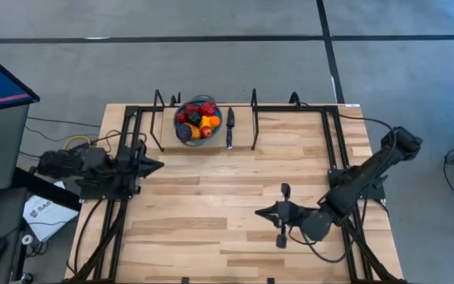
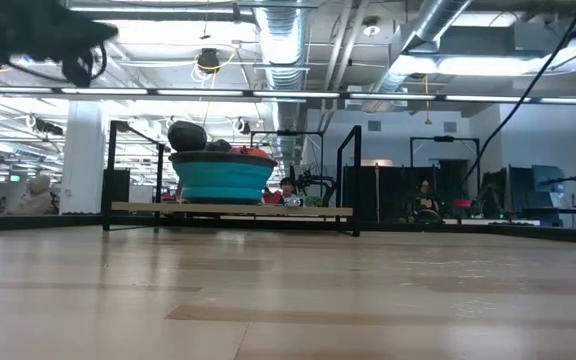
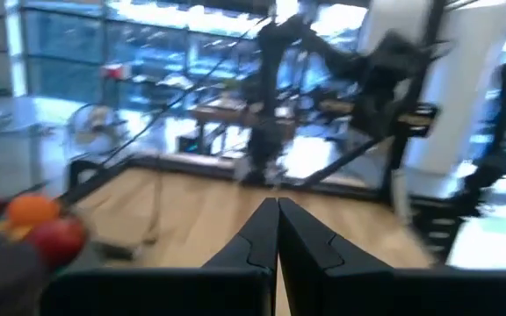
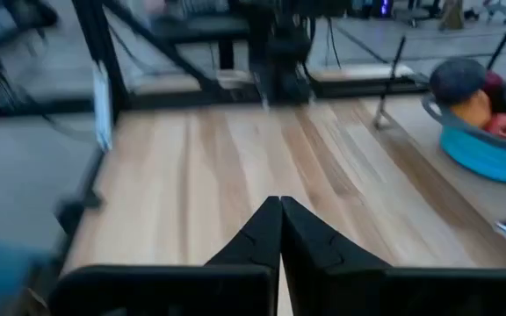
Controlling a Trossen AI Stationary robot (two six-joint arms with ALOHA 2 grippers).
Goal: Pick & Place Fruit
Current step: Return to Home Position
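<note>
High view shows the fruit (image 1: 197, 118) heaped in the blue bowl (image 1: 186, 140), the left gripper (image 1: 158, 166) near that bowl and closer than the right gripper (image 1: 262, 211), both closed tight and holding nothing.

Bright, even light from ceiling strips (image 2: 268, 95), pale sheen across the wooden table (image 2: 288, 300), shadows faint and soft.

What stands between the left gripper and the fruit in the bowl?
Only a black shelf upright, near that line, and the blue bowl's rim around the fruit. The left gripper is shut; the right gripper waits mid-table.
</note>
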